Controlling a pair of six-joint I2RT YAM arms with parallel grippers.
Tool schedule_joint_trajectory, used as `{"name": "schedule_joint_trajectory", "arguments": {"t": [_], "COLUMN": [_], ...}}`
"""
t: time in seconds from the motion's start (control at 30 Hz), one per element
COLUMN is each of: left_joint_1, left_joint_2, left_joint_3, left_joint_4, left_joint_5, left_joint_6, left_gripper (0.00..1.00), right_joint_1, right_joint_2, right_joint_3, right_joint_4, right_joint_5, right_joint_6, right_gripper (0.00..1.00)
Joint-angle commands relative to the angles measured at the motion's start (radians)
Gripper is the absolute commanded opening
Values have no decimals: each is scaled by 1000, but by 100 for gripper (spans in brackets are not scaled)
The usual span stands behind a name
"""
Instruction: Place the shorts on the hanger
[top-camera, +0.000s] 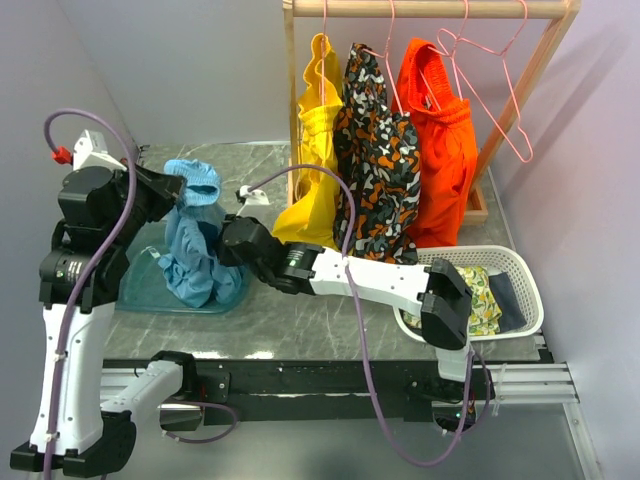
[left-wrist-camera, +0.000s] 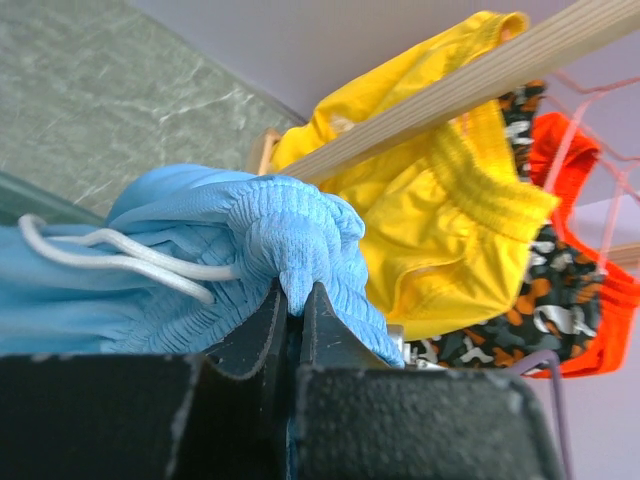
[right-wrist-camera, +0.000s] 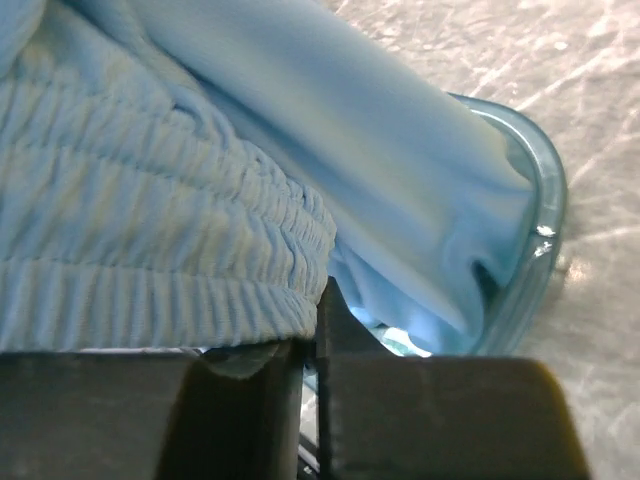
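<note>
The light-blue shorts (top-camera: 195, 255) hang bunched over a teal tray (top-camera: 140, 290) at the left of the table. My left gripper (top-camera: 180, 200) is shut on a fold of their gathered waistband (left-wrist-camera: 290, 240), with the white drawstring (left-wrist-camera: 120, 260) beside it. My right gripper (top-camera: 222, 240) is at the shorts' right side, its jaws closed at the waistband edge (right-wrist-camera: 150, 220), with loose fabric falling behind. The empty pink wire hanger (top-camera: 505, 80) hangs on the wooden rod at the far right, away from both grippers.
The wooden rack (top-camera: 430, 8) holds yellow shorts (top-camera: 318, 150), dark patterned shorts (top-camera: 375, 160) and orange shorts (top-camera: 440, 150). A white basket (top-camera: 525, 270) with lemon-print cloth stands at the right. The teal tray rim (right-wrist-camera: 545, 190) lies below the right gripper.
</note>
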Motion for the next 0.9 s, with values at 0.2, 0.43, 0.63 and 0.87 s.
{"name": "schedule_joint_trajectory", "arguments": {"t": [0.2,0.43,0.63,0.87], "left_joint_1": [2,2,2,-9], "left_joint_2": [31,62,-24,-181], "left_joint_3": [199,242,5,-486], "left_joint_4": [183,279,351,468], "left_joint_5": [172,304,413,569], "left_joint_6": [-16,-56,-82,-82], "left_gripper": [1,1,1,32], "right_joint_1": [-20,-26,-26,-28], "right_joint_2": [-402,-535,-644,-750], "right_joint_3": [112,209,143,-125], "right_joint_4": [-250,-346,-413,-485], "right_joint_5": [223,286,297,291], "right_joint_6": [-235,-353,-343,-270], "right_gripper": [0,0,0,0]}}
